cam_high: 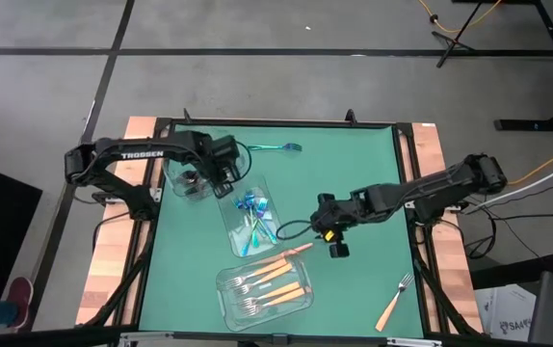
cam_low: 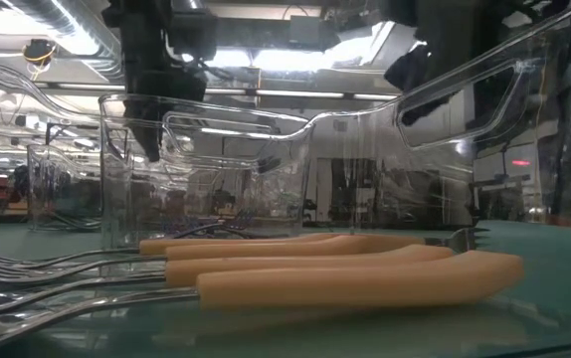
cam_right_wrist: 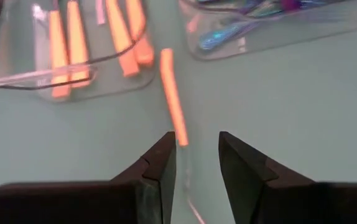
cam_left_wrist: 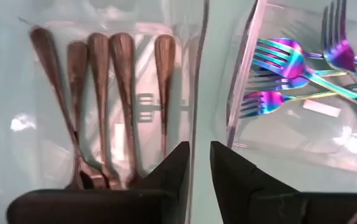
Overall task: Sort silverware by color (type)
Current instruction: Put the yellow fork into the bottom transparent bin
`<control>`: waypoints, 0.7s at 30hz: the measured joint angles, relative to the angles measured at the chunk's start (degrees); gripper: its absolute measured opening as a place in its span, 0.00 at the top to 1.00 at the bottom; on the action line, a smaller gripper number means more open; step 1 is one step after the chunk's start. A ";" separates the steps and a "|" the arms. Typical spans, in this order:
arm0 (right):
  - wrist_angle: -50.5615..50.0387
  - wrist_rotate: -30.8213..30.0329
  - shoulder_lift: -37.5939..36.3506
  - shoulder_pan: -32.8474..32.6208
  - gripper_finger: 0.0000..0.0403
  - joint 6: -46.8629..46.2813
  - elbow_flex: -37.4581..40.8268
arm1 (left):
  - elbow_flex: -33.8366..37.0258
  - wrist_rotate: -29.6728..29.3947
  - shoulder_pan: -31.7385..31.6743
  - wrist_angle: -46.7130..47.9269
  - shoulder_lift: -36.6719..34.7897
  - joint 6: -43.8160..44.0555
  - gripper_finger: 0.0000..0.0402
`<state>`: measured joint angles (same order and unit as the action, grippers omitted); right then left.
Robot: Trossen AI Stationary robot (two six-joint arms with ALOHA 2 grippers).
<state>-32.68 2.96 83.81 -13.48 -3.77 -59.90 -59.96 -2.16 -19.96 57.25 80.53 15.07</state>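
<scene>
Clear containers (cam_high: 263, 293) around sorted silverware (cam_high: 253, 215)

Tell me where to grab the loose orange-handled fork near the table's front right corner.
Take the orange-handled fork by mid-handle, straight from above, fingers across its width. It lies flat and diagonal on bare mat, apart from the containers, so the handle's long sides are free; the tines are thinner.

Iridescent forks (cam_high: 253, 214), orange-handled forks (cam_high: 272, 284), green table (cam_high: 354, 173)

3 clear plastic containers (cam_high: 263, 294) (cam_high: 248, 214) (cam_high: 188, 179) on green mat (cam_high: 354, 173); cables, stand legs on grey floor (cam_high: 257, 24).
</scene>
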 joint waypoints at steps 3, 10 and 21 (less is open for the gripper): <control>0.11 1.18 2.33 -0.54 0.73 0.21 0.00 | 0.00 -0.40 1.81 -0.44 0.00 0.02 0.85; 1.09 1.57 8.59 -0.36 0.73 1.25 0.00 | -0.04 -0.69 4.52 -1.79 -0.02 0.02 0.85; 1.27 2.66 14.21 -0.36 0.73 2.80 0.00 | -0.07 -4.61 5.80 -1.81 -0.02 0.00 0.85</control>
<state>-31.41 5.62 98.02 -13.85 -0.97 -59.90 -60.03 -6.76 -14.15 55.44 80.51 15.07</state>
